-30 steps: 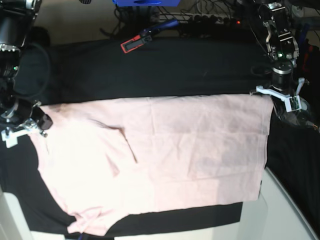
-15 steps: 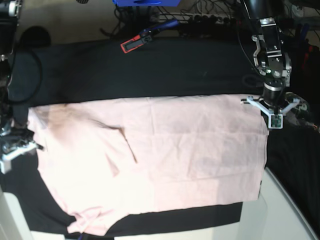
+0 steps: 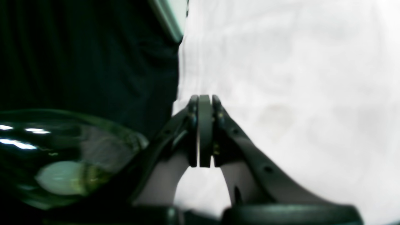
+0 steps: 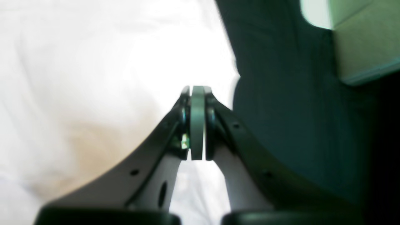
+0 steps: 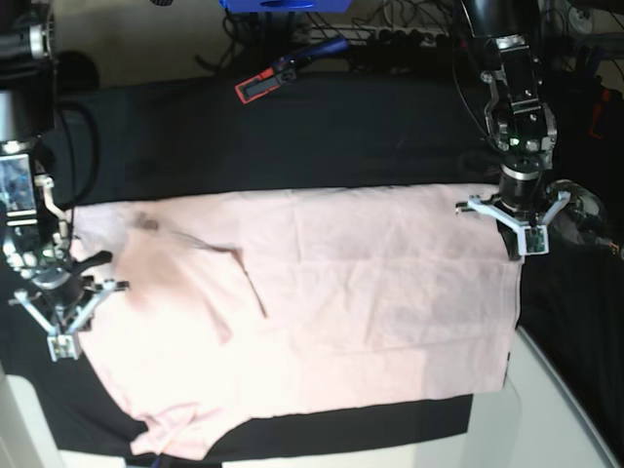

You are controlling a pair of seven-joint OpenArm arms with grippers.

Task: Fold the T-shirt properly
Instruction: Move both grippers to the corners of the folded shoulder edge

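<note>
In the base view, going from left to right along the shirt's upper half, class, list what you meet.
right gripper → T-shirt → left gripper

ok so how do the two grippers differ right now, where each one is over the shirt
The left gripper is at the shirt's far corner on the base view's right, beside a shiny clear object. The right gripper is lower on the opposite side, over the shirt's edge near the sleeve. Both are shut, with pads pressed together and no cloth visible between them in the wrist views.
</note>
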